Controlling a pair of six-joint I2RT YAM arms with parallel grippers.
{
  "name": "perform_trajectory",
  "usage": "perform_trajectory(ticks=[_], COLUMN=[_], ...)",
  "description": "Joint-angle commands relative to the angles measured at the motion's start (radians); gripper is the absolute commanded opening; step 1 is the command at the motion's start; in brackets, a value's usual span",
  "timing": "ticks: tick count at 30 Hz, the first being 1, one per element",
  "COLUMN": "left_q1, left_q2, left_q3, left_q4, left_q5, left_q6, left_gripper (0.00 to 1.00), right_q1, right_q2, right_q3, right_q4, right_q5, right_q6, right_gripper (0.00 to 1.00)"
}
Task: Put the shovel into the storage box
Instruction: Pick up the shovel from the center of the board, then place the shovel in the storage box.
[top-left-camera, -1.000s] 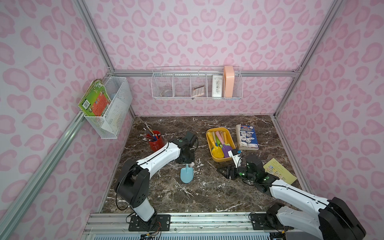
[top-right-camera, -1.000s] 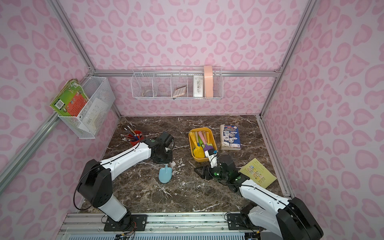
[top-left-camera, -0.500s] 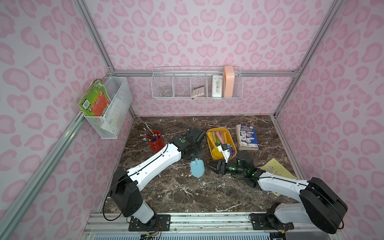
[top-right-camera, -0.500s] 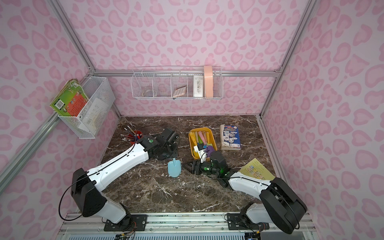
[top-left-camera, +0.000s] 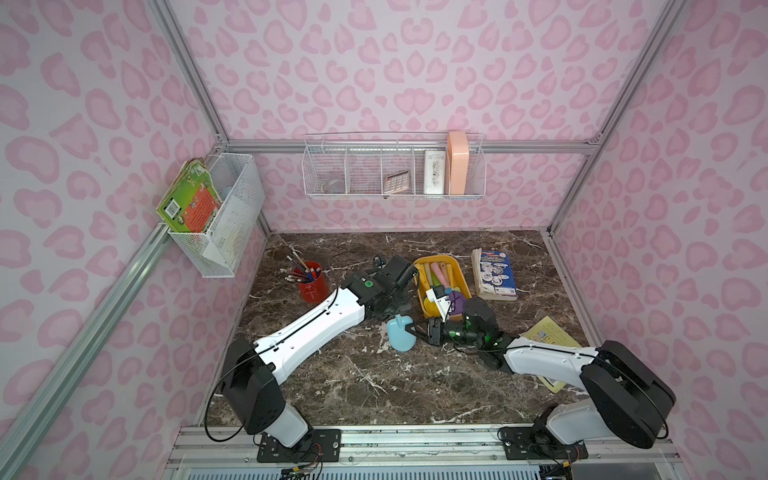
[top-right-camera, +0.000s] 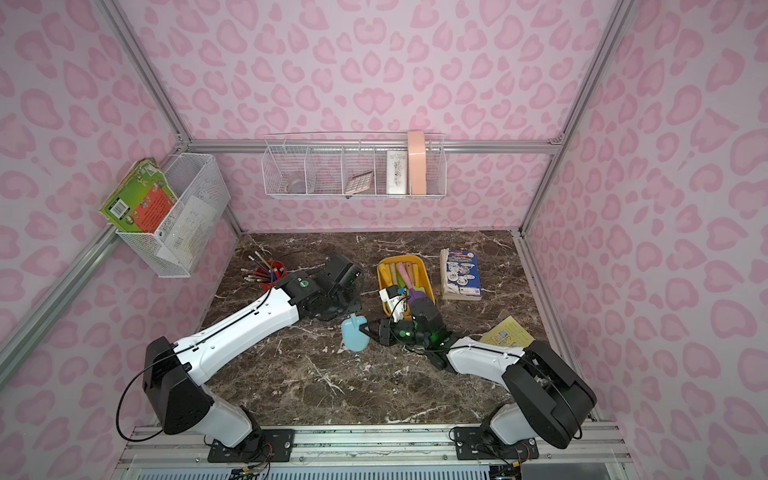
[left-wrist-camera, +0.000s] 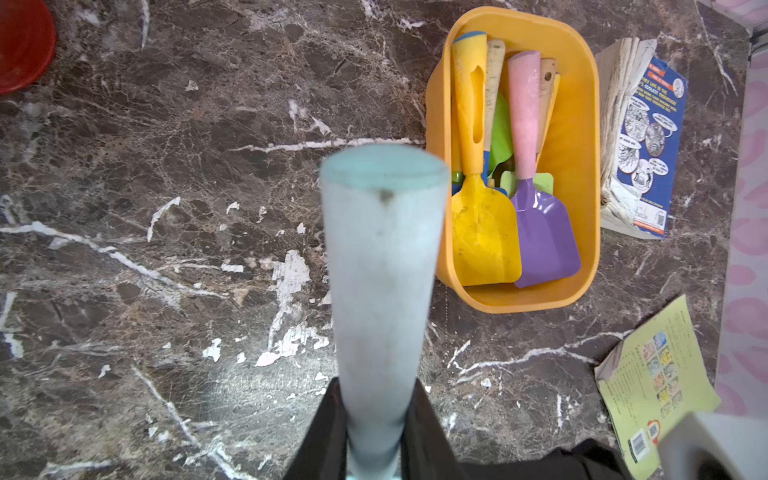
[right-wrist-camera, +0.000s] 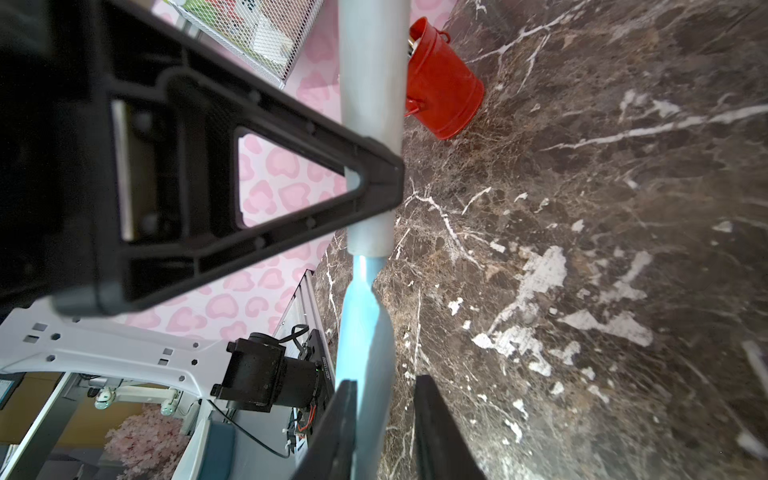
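1. The light blue shovel (top-left-camera: 401, 334) stands nearly upright, handle up and blade down, over the marble tabletop (top-left-camera: 374, 386). It is just beside the near end of the storage box (top-left-camera: 462, 277) and outside it.
2. The left gripper (left-wrist-camera: 374, 436) is clamped on the shovel's handle. In the left wrist view its black fingers (left-wrist-camera: 324, 449) press both sides of the pale shaft.
3. The right gripper (right-wrist-camera: 384, 382) reaches in from the side at blade level, jaws narrow and straddling the blade edge-on. One of its fingers (right-wrist-camera: 345, 428) lies against the blue plastic. A strip of marble shows between the blade and the opposite finger, so the jaws are not pinched shut on the blade.
4. The yellow-orange storage box holds a yellow shovel (left-wrist-camera: 482, 224) and a purple shovel (left-wrist-camera: 540, 232) with a pink handle, lying side by side (other handles lie beneath them, hard to sort out).
5. A blue-covered book (top-left-camera: 494, 274) lies just past the box, on the side away from the shovel.
6. A yellow booklet (top-left-camera: 548, 336) lies by the right arm.
7. A red pencil cup (top-left-camera: 309, 282) stands on the far side of the left arm.
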Motion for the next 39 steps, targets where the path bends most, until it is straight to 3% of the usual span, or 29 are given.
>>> perform_trajectory(ticks=[1, 3, 6, 10, 14, 25, 39], left_q1=[-0.003, -0.004, -0.004, -0.004, -0.003, -0.004, -0.004], left_q2=[0.011, 0.023, 0.047, 0.057, 0.032, -0.126, -0.192], left_q3=[0.02, 0.022, 0.074, 0.103, 0.114, -0.059, -0.218], left_q4=[0.027, 0.029, 0.021, 0.019, 0.005, -0.013, -0.023], left_q5=[0.022, 0.024, 0.031, 0.036, 0.023, 0.008, 0.012], left_q6=[-0.016, -0.006, 0.017, 0.037, 0.062, 0.082, 0.038], left_gripper=[0.0, 0.03, 0.23, 0.46, 0.54, 0.56, 0.56], right_q1=[-0.004, -0.015, -0.036, -0.055, -0.12, -0.356, -0.48], right_q2=[-0.007, -0.016, -0.033, -0.064, -0.088, -0.034, 0.16], right_q3=[0.022, 0.034, 0.052, 0.102, 0.137, 0.229, 0.422], right_q4=[-0.054, -0.102, -0.18, -0.349, -0.48, -0.679, -0.822], right_q5=[0.041, 0.05, 0.055, 0.092, 0.094, 0.089, 0.209], right_q6=[-0.011, -0.012, -0.017, -0.082, -0.152, -0.333, -0.489], right_gripper=[0.13, 0.06, 0.0, 0.0, 0.0, 0.0, 0.0])
